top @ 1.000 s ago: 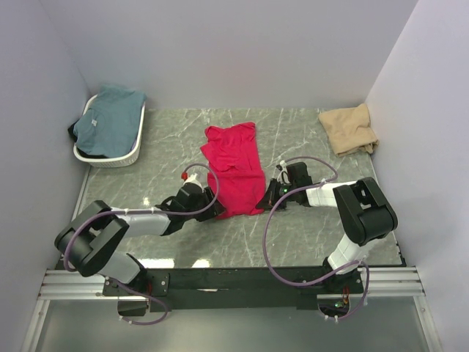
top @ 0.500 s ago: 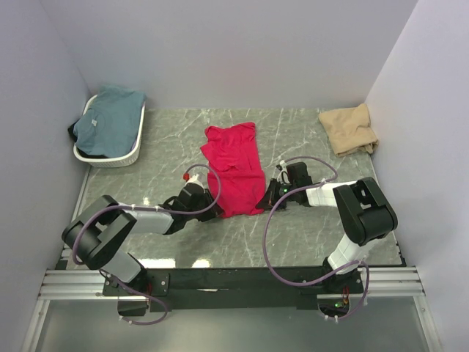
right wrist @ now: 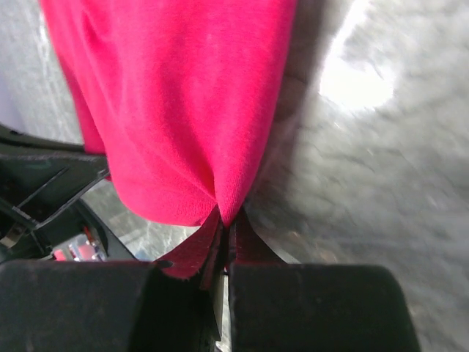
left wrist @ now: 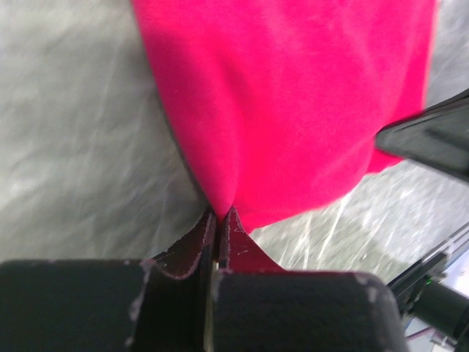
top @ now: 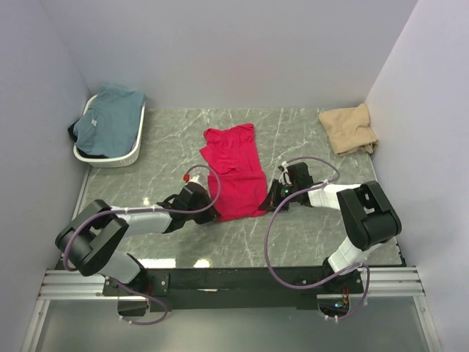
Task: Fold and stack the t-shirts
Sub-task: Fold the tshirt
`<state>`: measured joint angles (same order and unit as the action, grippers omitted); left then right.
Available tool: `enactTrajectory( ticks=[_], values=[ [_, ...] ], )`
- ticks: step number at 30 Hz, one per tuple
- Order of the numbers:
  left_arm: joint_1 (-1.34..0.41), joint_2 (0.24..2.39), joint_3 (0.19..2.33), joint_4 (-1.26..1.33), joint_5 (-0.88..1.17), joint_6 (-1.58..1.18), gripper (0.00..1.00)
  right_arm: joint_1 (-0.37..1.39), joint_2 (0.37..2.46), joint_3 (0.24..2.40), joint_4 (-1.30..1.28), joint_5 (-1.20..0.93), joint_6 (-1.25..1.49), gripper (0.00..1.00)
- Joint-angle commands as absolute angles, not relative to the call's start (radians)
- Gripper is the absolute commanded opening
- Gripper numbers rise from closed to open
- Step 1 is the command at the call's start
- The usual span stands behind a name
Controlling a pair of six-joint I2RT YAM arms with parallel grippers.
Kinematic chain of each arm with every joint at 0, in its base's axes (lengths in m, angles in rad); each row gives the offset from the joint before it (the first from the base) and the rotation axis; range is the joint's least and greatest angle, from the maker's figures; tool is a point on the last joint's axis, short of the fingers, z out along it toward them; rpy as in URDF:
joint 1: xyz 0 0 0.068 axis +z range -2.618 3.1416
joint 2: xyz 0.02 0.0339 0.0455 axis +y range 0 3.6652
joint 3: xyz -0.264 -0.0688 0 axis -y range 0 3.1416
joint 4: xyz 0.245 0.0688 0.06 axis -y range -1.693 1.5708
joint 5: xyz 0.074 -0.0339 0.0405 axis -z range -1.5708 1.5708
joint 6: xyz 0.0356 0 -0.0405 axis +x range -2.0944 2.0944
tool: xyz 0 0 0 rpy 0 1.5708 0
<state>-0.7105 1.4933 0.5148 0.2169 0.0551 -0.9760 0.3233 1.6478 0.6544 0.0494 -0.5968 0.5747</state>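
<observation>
Red t-shirt [top: 234, 172] lying lengthwise at middle of marble table [top: 308, 235], near hem sitting between both arms. Left gripper [left wrist: 218, 220] pinching near left corner of hem, jaws pressing together on thin fold of cloth. Right gripper [right wrist: 223, 218] clamping near right corner same way, fabric draping away from fingertips. Teal t-shirt [top: 110, 117] sitting heaped in white basket [top: 110, 157] at far left. Tan t-shirt [top: 350, 130] lying folded at far right corner, well apart from red one
</observation>
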Motion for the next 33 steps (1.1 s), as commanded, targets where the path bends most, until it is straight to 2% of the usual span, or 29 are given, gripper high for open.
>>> enactTrajectory(
  ticks=[1,18,33],
  values=[
    [-0.719,1.462,0.479,-0.190,0.014,-0.907,0.01,0.331,1.583,0.643,-0.115,-0.451,0.538,0.00],
    [-0.719,1.266,0.529,-0.327,0.084,-0.861,0.01,0.365,1.365,0.624,-0.268,-0.463,0.482,0.00],
    [-0.738,1.092,0.681,-0.584,0.064,-0.865,0.01,0.495,1.178,0.663,-0.431,-0.488,0.506,0.01]
  ],
)
